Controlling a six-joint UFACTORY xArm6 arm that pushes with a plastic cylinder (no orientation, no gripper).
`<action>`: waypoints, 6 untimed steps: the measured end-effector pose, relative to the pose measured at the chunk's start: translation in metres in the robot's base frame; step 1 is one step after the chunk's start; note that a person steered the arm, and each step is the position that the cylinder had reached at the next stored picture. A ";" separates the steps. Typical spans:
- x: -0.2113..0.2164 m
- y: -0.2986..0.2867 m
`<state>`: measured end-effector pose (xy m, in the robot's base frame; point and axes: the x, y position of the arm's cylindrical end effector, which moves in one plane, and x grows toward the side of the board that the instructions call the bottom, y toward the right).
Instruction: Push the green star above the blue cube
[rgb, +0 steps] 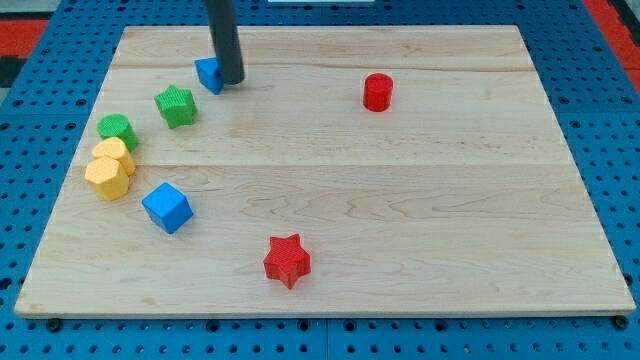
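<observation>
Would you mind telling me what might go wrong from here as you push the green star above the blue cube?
1. My tip sits against a small blue block near the view's top, not the green star; moving off may drag that block along.
2. The green star must end above the blue cube, yet a green rounded block and two yellow blocks crowd its left, so a stray push could scatter them.

Wooden board (400, 200) under scattered coloured blocks (167, 207)
</observation>
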<state>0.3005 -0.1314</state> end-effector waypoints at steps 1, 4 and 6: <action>-0.001 -0.024; 0.032 -0.063; 0.093 -0.064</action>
